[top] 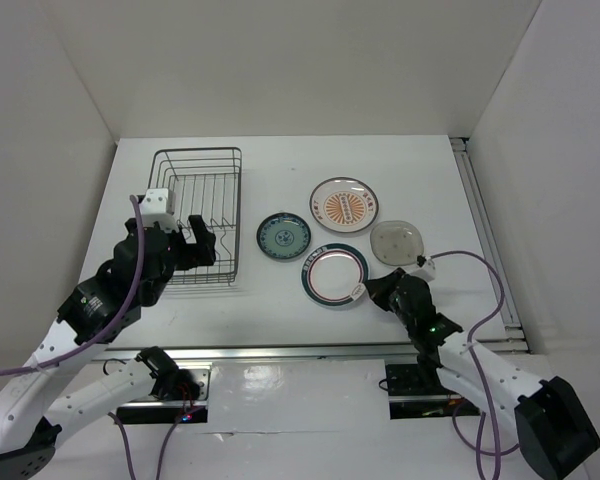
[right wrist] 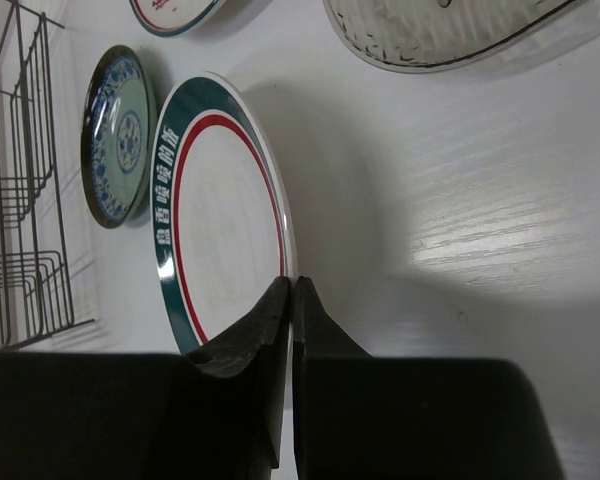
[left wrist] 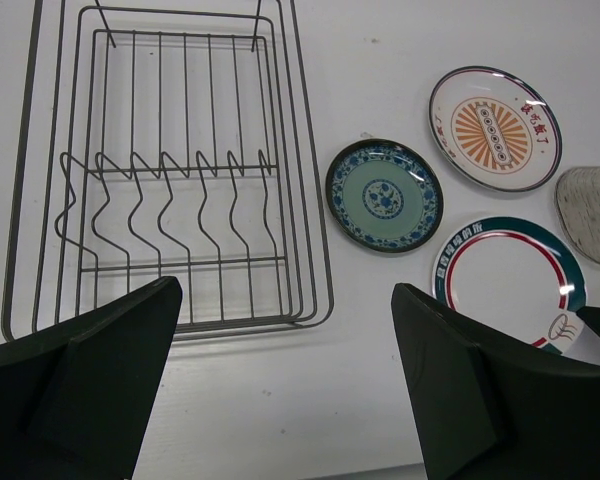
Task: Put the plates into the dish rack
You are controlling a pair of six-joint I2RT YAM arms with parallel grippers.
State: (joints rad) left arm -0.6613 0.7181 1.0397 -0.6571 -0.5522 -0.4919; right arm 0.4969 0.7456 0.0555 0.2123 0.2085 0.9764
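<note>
Top external has my left arm reaching in from the near left, elbow bent, with the left gripper (top: 202, 243) hanging over the near end of the dish rack (top: 197, 190). The rack sits on the left of the table (top: 270, 305), its long side running near to far. My right arm stretches low from the near right, and the right gripper (top: 373, 289) is down at table level, at the near-right rim of the ring-rimmed plate (top: 335, 275).

All three plates lie flat on the table to the right of the rack. The teal-blue patterned plate (top: 283, 236) is nearest the rack. The sunburst plate (top: 345, 204) is farther back, and the ring-rimmed plate is nearest to me. A grey glass dish (top: 395, 241) sits right of them.

Left wrist tells me what the overhead cannot: the left jaws stand wide apart with nothing between them. It also shows the rack's zigzag divider prongs, with no plate among them.

Right wrist gives the close look. The right jaws are pressed almost together, only a thin slit between them. Their tips meet right at the plate's teal rim (right wrist: 225, 215), and the rim is clamped between them.
</note>
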